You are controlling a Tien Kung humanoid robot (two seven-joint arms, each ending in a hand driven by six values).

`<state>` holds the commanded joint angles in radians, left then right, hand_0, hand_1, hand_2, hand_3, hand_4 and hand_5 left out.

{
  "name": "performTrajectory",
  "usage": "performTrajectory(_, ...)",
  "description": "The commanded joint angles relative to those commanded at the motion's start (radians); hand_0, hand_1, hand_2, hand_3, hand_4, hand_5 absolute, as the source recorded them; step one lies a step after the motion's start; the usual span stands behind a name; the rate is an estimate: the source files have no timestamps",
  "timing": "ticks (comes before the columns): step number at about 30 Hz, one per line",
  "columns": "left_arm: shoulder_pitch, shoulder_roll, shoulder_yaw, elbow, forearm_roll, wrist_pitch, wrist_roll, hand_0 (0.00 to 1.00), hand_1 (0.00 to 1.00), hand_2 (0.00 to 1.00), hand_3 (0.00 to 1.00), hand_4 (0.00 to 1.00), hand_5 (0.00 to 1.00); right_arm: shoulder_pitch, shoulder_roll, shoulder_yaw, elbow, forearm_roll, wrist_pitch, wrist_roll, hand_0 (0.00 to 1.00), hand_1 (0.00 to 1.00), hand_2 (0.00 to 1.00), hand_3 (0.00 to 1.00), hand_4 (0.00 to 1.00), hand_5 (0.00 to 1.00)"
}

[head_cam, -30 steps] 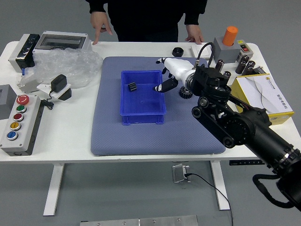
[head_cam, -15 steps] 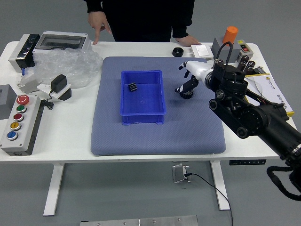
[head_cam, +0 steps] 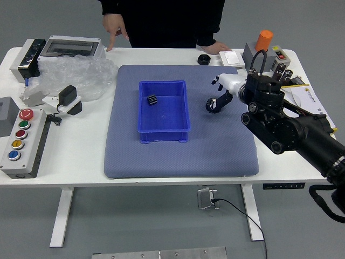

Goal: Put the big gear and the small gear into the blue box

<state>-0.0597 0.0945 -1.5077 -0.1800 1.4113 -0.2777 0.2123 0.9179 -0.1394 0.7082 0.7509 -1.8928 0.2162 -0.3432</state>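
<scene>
Fingers (head_cam: 225, 98) of the right hand (head_cam: 235, 85) stand apart, one at the big gear (head_cam: 212, 106) on the mat (head_cam: 210, 156); centre them around it, then pinch evenly before lifting. The small gear (head_cam: 152, 99) lies in the blue box (head_cam: 163, 121). A person's hands (head_cam: 115, 27) rest at the bench's (head_cam: 75, 151) far edge. Contact is unclear; fingers partly cover the big gear.

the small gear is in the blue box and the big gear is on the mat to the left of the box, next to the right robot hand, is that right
Not quite: the head view shows the big gear to the right of the blue box, on the mat, next to the right robot hand.
</scene>
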Motion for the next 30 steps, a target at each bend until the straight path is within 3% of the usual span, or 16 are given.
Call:
performTrajectory(18,-0.007,-0.002,-0.001,0.0,0.013,-0.003,0.001,0.856,0.823,0.83,0.867,0.774,0.306,0.052,0.054,-0.058,-0.195,0.051,-0.051,0.091,0.661,0.628,0.729,0.833,0.838,0.302)
performTrajectory(30,-0.01,-0.007,-0.002,0.0,0.021,-0.005,0.002,0.855,0.823,0.83,0.867,0.774,0.307,0.064,0.092,-0.057,-0.279,0.063,-0.066,0.11,0.661,0.623,0.726,0.83,0.832,0.298)
